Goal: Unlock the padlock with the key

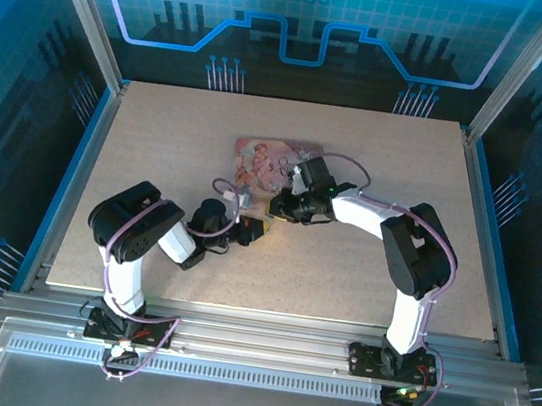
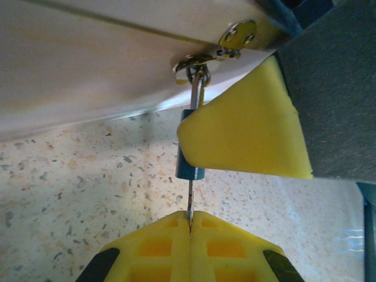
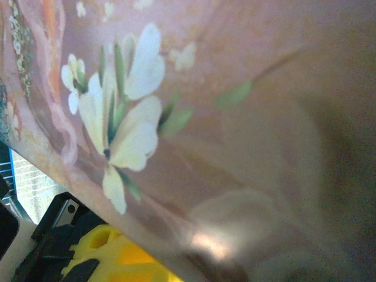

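Two risks: your left tool (image 2: 190,224) is clamped on the key (image 2: 189,197), its tip at the padlock (image 2: 187,163) hanging off the near edge of the pink box (image 2: 88,59), above the tabletop (image 2: 70,176). Twist off-axis and it may bend or slip. The right tool (image 1: 283,206) appears to grip the padlock; unheld, it would likely spin.

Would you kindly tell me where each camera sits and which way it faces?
Top external: above, behind the bases, looking down at table, pink box, left arm, right arm.
Left wrist: along its own yellow jaws, shut on the key entering the padlock.
Right wrist: pressed close to the box lid; a yellow jaw below.
Shared: the box.
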You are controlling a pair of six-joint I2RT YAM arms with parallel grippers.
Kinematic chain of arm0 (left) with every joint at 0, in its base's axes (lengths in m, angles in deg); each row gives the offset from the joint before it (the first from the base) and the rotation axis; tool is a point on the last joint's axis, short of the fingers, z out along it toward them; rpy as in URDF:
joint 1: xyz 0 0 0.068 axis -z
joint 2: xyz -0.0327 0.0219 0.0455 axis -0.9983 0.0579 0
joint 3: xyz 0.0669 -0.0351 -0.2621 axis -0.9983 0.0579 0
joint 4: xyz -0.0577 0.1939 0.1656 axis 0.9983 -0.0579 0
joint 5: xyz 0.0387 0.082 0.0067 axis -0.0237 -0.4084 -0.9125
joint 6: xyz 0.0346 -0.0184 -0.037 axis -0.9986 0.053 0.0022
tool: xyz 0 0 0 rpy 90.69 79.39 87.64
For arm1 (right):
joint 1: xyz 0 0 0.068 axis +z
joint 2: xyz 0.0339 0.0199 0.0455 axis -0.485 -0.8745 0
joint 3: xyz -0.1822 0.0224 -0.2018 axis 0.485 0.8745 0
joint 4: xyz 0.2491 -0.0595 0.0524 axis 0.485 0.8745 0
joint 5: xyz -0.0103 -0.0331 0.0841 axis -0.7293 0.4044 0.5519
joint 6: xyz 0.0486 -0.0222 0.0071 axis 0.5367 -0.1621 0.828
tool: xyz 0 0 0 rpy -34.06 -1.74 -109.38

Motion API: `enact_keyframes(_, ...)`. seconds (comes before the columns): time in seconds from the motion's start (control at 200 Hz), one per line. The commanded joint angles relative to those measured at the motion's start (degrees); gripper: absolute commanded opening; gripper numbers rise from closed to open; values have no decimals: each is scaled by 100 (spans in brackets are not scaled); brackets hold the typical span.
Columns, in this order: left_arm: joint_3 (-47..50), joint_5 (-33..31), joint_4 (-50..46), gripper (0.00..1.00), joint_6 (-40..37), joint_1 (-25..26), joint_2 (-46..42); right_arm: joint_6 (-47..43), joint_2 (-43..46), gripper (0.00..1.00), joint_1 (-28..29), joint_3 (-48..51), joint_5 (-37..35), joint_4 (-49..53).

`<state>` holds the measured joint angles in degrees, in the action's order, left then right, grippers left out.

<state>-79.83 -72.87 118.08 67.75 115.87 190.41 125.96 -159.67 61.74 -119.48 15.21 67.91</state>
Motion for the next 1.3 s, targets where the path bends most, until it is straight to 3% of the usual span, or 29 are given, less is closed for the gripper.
enact_keyframes(0.0,-111,-158,1334,0,-426,176,-8,934,-246,0,300,452,907,542)
enact_keyframes(0.14,-93,-106,1344,0,-515,225,-83,905,-174,0,286,521,803,563)
enact_keyframes(0.285,-489,1444,1350,0,668,-466,-93,473,-95,0,304,446,332,1145)
enact_keyframes(0.37,-648,1845,1333,0,922,-670,-235,451,-92,0,293,540,391,1094)
enact_keyframes(0.525,-756,1878,1121,0,850,-713,-291,550,-129,0,302,580,632,874)
enact_keyframes(0.785,-510,1683,1345,0,806,-693,27,693,403,40,236,540,201,1033)
enact_keyframes(0.89,-384,1634,1347,0,715,-678,90,842,727,47,181,621,-46,1028)
enact_keyframes(1.296,-199,1351,1307,0,436,-560,318,1222,1402,55,270,768,-671,1086)
